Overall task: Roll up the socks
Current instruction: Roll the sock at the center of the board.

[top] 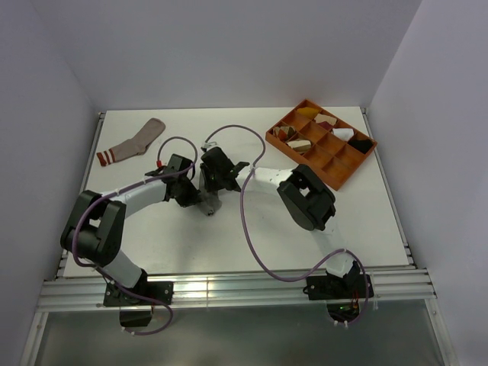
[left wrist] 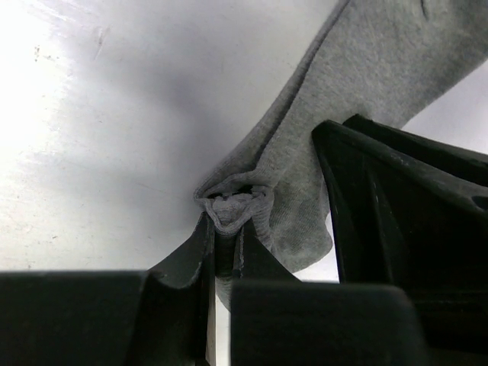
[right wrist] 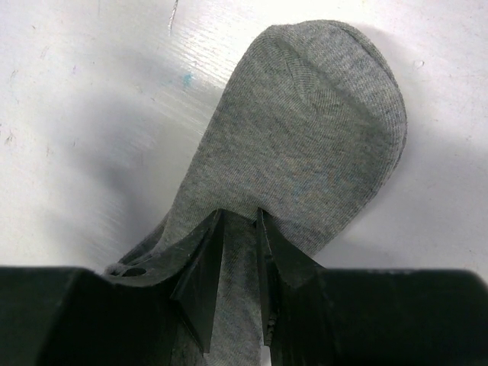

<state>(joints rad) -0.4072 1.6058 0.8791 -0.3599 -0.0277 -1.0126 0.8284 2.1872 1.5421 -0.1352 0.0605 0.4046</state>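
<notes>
White table [top: 358, 221], pale lavender walls [top: 229, 46], aluminium front rail [top: 252, 293]

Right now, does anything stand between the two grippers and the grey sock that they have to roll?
Nothing visible does. The left gripper is shut on a bunched edge of the grey sock, and the right gripper is shut on its fabric near the rounded end. The pinkish-tan sock lies apart at the far left.

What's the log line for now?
left fingers: pinching grey sock | right fingers: pinching grey sock | pinkish sock: lying apart
</notes>
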